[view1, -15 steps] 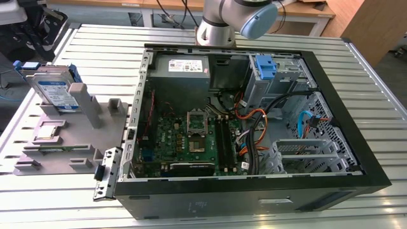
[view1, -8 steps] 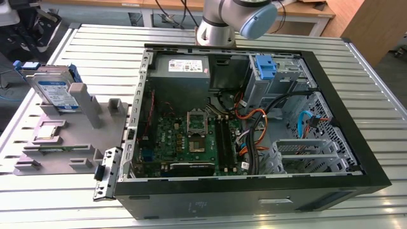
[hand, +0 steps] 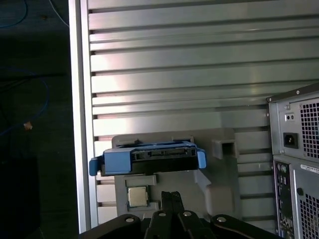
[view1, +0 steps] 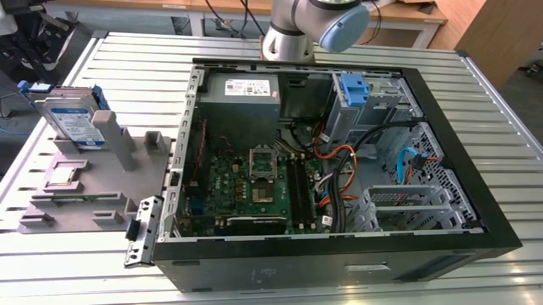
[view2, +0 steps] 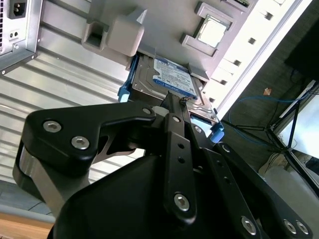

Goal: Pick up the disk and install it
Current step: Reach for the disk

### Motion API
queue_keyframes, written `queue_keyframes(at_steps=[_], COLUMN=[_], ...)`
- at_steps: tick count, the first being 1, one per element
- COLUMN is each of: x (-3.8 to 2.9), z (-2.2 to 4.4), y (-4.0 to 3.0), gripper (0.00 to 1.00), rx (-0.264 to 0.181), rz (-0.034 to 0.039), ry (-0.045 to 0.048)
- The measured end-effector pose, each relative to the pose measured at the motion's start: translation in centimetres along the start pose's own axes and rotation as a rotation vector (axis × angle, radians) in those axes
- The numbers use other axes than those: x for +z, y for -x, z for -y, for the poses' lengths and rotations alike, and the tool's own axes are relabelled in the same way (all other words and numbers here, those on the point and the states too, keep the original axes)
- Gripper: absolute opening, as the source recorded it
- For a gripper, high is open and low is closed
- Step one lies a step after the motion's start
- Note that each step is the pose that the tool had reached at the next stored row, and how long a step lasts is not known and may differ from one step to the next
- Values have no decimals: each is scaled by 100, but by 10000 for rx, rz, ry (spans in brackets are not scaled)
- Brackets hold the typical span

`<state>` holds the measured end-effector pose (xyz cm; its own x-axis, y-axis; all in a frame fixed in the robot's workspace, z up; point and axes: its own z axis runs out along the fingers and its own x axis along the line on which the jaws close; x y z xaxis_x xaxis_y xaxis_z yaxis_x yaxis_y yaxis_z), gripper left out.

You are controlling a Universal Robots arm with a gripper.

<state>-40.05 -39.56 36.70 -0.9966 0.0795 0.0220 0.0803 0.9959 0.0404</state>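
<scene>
Aluminium slats, ribbed and bright, make up the table (view1: 60, 273), and on it at the exterior view's left sits a matte grey moulded fixture (view1: 93, 190) with blocky posts and shallow pockets. The disk (view1: 75, 124) stands on edge in a slot of that fixture, leaning against a grey post, well apart from the computer case (view1: 500, 235). It is a flat silver metal slab with a white and blue label and blue plastic rails on its sides, seen in both wrist views (view2: 172, 79) (hand: 149, 157). A square processor chip (view1: 66, 173) with a dull metal lid lies in a pocket just beside it. The case is a black-rimmed box lying open. Inside it are a green motherboard (view1: 254, 184), a grey power-supply box (view1: 250, 89) with a white sticker, a blue plastic caddy (view1: 354, 89) in its bay, orange and black cables (view1: 335, 155) and a perforated metal drive cage (view1: 407, 200). The arm (view1: 314, 25), grey with a pale blue cap, rises at the far edge of the case. The gripper (view2: 174, 99) is black, angular and studded with screws. Its two thin fingers (hand: 170, 199) lie pressed together with nothing between them, near the disk but not gripping it.
</scene>
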Motion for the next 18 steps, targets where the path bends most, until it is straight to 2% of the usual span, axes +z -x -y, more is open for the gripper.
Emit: queue_keyframes(at_steps=[9,15,18], x=[33,53,68], z=[-53,-82,-93], y=[-12,-26,-42], gripper=[11,11,11], rx=[0,-2,-3], rz=[-3,-14,-13], ry=[25,144,171])
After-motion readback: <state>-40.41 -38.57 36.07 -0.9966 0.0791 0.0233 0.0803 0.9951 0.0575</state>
